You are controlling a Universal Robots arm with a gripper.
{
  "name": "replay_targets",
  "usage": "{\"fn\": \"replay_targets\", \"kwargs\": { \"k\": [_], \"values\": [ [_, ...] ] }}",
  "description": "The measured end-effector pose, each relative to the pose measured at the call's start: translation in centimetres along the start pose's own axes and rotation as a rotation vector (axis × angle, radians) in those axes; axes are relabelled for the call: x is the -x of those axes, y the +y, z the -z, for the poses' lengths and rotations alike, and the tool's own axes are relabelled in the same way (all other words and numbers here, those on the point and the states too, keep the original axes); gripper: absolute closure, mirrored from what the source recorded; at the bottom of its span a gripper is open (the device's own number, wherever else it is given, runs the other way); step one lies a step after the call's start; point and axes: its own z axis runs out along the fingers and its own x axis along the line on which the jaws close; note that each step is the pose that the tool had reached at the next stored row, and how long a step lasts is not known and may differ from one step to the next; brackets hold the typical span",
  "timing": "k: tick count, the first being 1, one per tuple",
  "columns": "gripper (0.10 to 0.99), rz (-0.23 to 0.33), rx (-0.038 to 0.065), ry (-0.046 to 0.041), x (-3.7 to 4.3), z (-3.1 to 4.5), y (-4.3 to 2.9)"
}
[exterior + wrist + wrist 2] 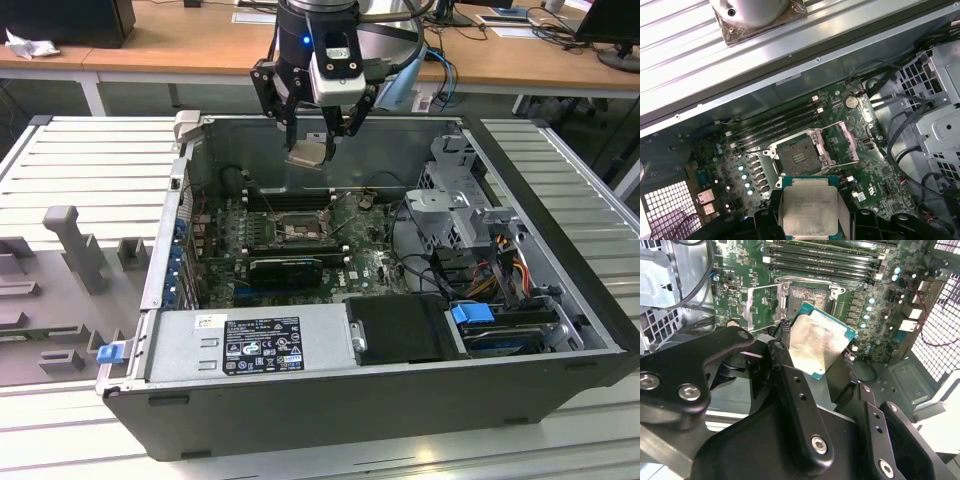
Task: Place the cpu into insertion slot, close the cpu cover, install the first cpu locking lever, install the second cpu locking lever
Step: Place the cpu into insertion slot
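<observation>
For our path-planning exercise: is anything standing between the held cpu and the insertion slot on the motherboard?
Nothing visible. The cpu, gripped by the end effector, hangs above the insertion slot; the cpu cover is swung up beside it, leaving the contact field bare.

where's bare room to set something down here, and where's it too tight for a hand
Free: the ribbed table on the exterior view's right of the case, and on its left past the grey tray. Crowded: drive cage and cables inside the case; the gripper holds the cpu over it.
</observation>
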Motion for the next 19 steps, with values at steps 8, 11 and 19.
{"fn": "replay_targets", "kwargs": {
  "k": [8, 11, 19],
  "values": [
    [0.557, -0.027, 0.001, -0.0024, 0.0, 0.0, 0.0],
    [0.557, -0.043, 0.001, -0.0039, 0.0, 0.0, 0.0],
    [0.557, -0.079, 0.002, -0.0071, 0.0, 0.0, 0.0]
  ]
}}
